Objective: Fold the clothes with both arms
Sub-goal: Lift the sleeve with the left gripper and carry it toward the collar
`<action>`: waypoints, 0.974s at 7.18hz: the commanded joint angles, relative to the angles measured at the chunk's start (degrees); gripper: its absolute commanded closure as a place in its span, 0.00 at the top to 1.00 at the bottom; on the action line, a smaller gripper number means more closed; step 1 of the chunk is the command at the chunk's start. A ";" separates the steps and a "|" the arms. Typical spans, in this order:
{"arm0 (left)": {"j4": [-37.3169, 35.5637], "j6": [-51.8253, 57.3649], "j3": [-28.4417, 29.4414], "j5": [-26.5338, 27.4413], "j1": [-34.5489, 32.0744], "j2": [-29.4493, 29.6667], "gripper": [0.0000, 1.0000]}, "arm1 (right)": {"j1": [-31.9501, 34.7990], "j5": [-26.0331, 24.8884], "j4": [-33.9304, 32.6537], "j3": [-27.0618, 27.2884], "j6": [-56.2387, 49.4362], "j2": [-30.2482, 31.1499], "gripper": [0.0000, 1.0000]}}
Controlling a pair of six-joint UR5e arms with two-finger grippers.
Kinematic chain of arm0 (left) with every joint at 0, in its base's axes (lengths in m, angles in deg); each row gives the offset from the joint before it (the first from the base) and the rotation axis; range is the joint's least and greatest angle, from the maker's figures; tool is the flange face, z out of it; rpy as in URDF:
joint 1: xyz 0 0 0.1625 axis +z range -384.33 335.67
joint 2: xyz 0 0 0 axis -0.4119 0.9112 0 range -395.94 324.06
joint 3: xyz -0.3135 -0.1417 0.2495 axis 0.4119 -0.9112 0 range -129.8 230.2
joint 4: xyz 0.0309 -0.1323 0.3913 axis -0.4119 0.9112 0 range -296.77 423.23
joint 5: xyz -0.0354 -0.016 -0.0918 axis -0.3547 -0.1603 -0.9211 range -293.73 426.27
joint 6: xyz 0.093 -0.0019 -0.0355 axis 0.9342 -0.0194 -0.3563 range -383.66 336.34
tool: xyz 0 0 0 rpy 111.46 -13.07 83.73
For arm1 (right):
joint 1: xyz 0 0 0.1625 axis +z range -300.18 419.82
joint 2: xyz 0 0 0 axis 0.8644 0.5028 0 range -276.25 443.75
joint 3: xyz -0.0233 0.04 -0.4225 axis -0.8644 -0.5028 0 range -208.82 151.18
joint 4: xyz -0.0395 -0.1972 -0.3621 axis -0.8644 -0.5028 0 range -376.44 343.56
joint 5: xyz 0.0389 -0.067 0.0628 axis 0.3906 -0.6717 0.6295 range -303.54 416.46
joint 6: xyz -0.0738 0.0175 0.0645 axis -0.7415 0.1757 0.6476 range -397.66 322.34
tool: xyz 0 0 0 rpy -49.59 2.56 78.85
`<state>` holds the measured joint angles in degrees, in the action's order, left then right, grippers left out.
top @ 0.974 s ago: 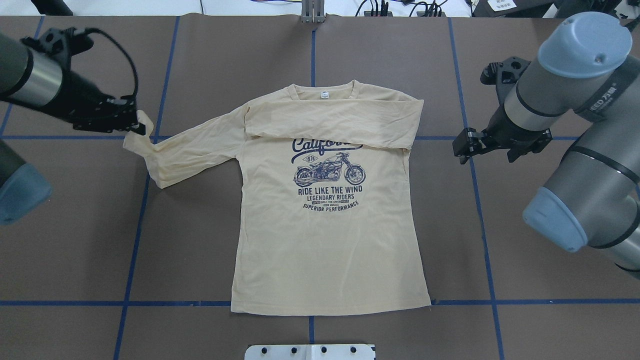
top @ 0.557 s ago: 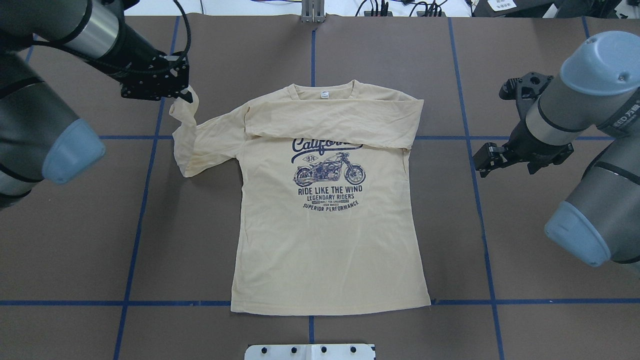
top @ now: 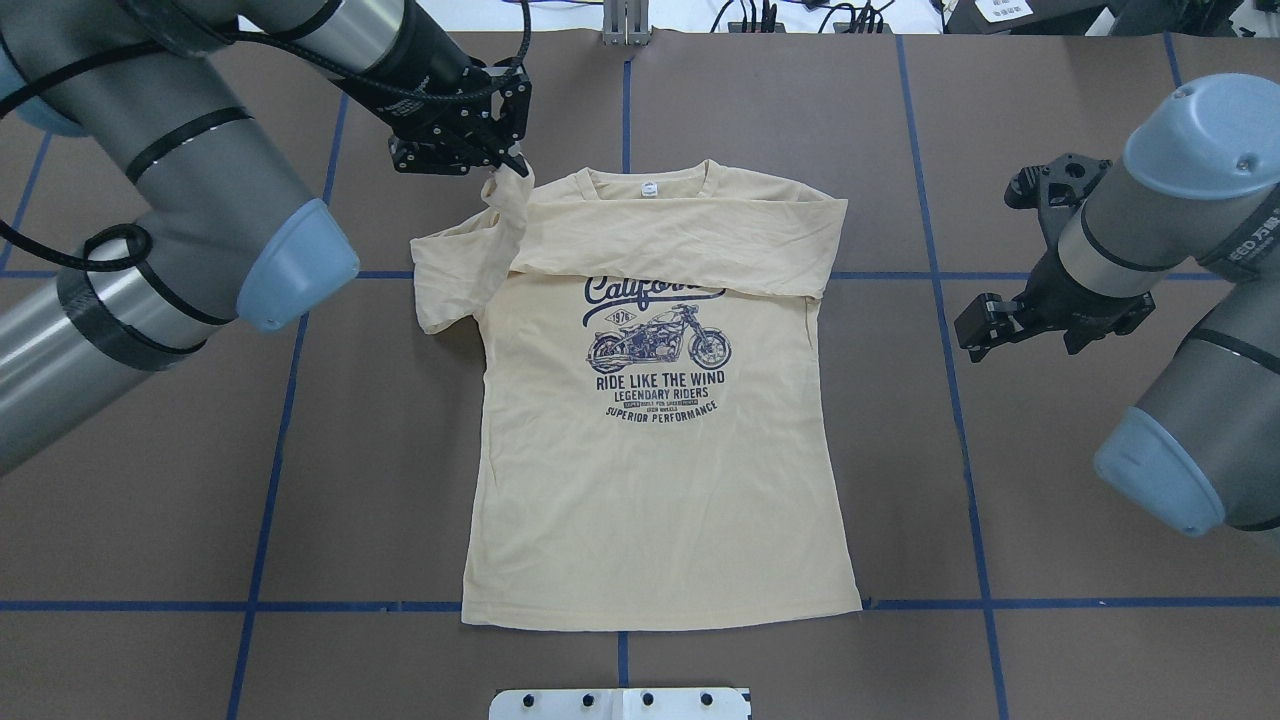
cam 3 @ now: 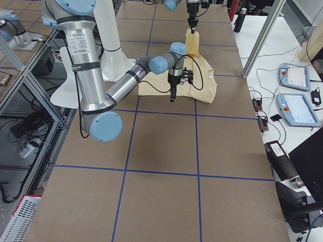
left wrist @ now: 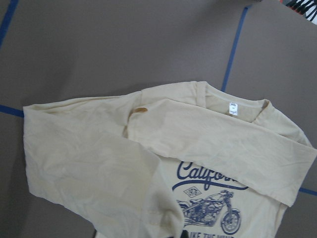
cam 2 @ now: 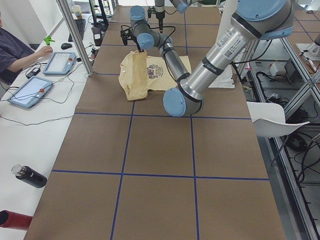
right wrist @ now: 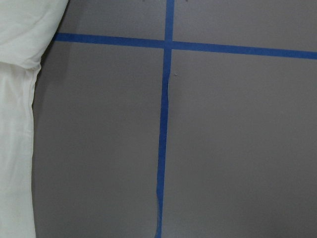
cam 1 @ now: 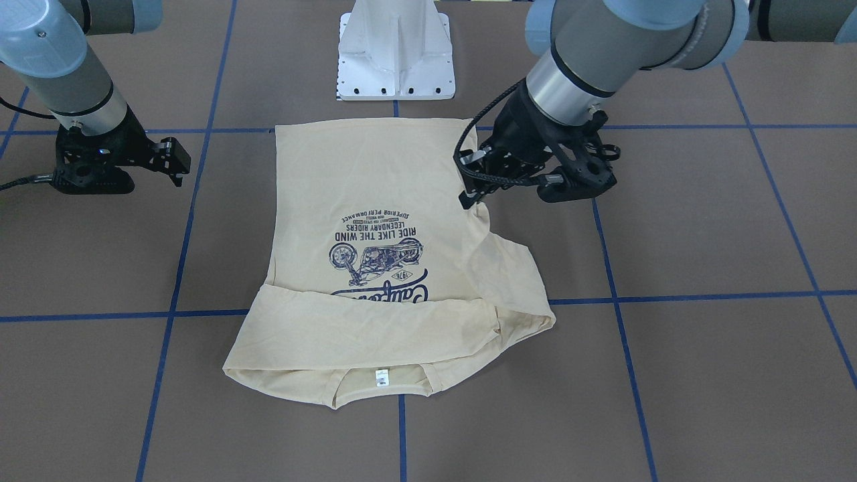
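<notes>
The cream-yellow shirt (top: pixel 650 480) lies flat on the brown table with the navy "California" motorcycle print up and the white neck label (top: pixel 650 188) at the far edge. One sleeve is folded across the chest (top: pixel 680 240). My left gripper (top: pixel 510 165) is shut on the cuff of the other sleeve (top: pixel 465 270) and holds it raised over that shoulder; in the front-facing view the left gripper (cam 1: pixel 469 197) shows the sleeve hanging from it. My right gripper (top: pixel 975 335) is open and empty above bare table beside the shirt's other side. It also shows in the front-facing view (cam 1: pixel 175 161).
The white pedestal base (cam 1: pixel 396 60) stands at the near edge behind the shirt's hem. Blue tape lines (top: pixel 960 450) divide the table. In the exterior left view a seated person (cam 2: pixel 12 50) and tablets (cam 2: pixel 30 92) are at a side desk, with a dark bottle (cam 2: pixel 29 176).
My left gripper has carried the sleeve cuff rightward and farther from me, from out left of the shirt to over its shoulder. My right arm drew back slightly to the right.
</notes>
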<state>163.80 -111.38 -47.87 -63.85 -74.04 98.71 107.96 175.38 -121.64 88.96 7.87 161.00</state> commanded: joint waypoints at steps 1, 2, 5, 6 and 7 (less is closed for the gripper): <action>7.59 -5.68 3.83 0.31 3.03 2.27 0.00 | -0.07 -0.01 0.00 -0.10 -0.01 0.01 1.00; 8.15 -6.49 5.33 0.22 3.56 3.76 0.00 | -0.07 -0.01 0.00 -0.19 -0.01 0.01 1.00; 8.50 -7.90 5.35 0.13 3.57 5.53 0.00 | -0.07 0.08 0.00 -0.36 0.08 -0.08 1.00; 8.68 -9.21 5.70 0.13 3.74 5.88 0.00 | -0.07 0.08 -0.09 -0.36 -0.01 -0.08 1.00; 9.81 -9.48 6.74 0.31 4.70 6.06 0.00 | -0.07 0.08 0.00 -0.45 -0.01 -0.16 1.00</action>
<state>172.69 -120.24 -41.99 -63.67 -70.09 104.48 107.89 175.46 -121.69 88.60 7.89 160.89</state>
